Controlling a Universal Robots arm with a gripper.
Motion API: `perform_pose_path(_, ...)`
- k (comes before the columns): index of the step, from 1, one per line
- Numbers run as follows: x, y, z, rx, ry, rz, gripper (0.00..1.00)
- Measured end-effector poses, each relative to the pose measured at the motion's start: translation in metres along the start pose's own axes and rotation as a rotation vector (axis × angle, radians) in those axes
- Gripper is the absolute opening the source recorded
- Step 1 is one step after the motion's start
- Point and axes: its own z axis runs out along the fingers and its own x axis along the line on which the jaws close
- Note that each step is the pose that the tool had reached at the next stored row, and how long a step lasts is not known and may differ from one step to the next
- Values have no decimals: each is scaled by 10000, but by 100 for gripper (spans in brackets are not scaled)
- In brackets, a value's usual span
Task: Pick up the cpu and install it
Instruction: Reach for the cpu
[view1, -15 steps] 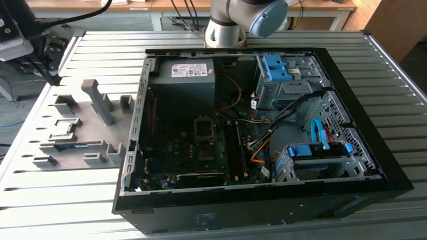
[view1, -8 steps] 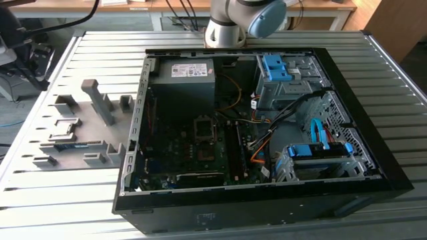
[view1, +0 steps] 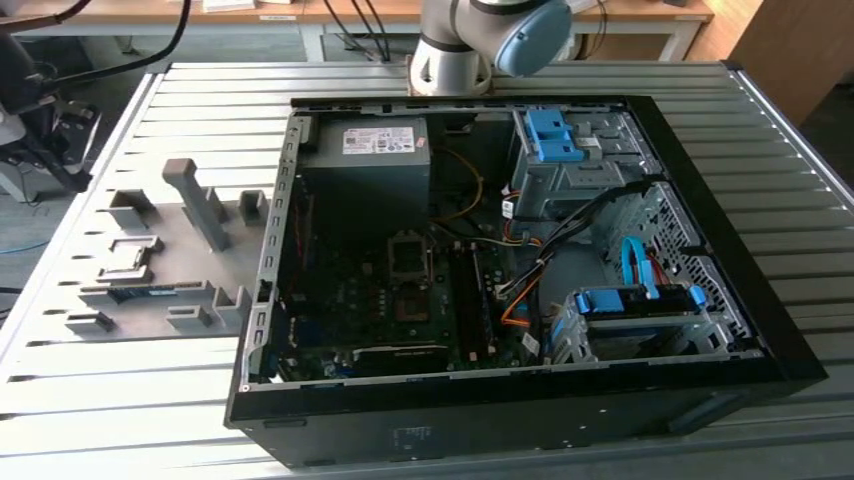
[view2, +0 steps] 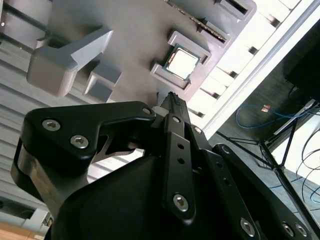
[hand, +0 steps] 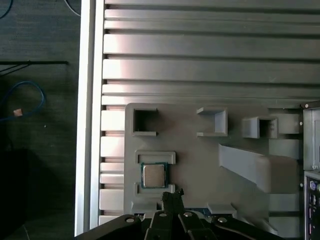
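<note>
The cpu (hand: 153, 175) is a small square chip with a silvery face, lying flat in a framed pocket of the grey fixture plate (hand: 200, 150). In the second wrist view the cpu (view2: 182, 63) sits just beyond my fingertips. My gripper (hand: 172, 195) hovers above the plate close beside the chip's pocket, apart from it, with the black fingers pressed together and nothing between them. In the second wrist view my gripper (view2: 173, 98) ends in one narrow serrated tip. The dark socket frame (view1: 407, 255) sits on the motherboard inside the open computer case (view1: 721, 300).
The fixture plate (view1: 160, 260) lies on the slatted metal table (view1: 107, 390) at the exterior view's left of the case, with raised grey blocks (view1: 194, 195) and a green memory stick (view1: 144, 292). The table edge (hand: 85, 125) runs near the pocket. Cables and blue drive brackets (view1: 554, 135) crowd the case.
</note>
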Motion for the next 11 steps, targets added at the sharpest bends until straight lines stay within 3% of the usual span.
perform_pose_path(9, 3, -7, 163, 0, 0, 1, 10)
perform_pose_path(11, 38, -8, 197, 2, 2, 2, 10)
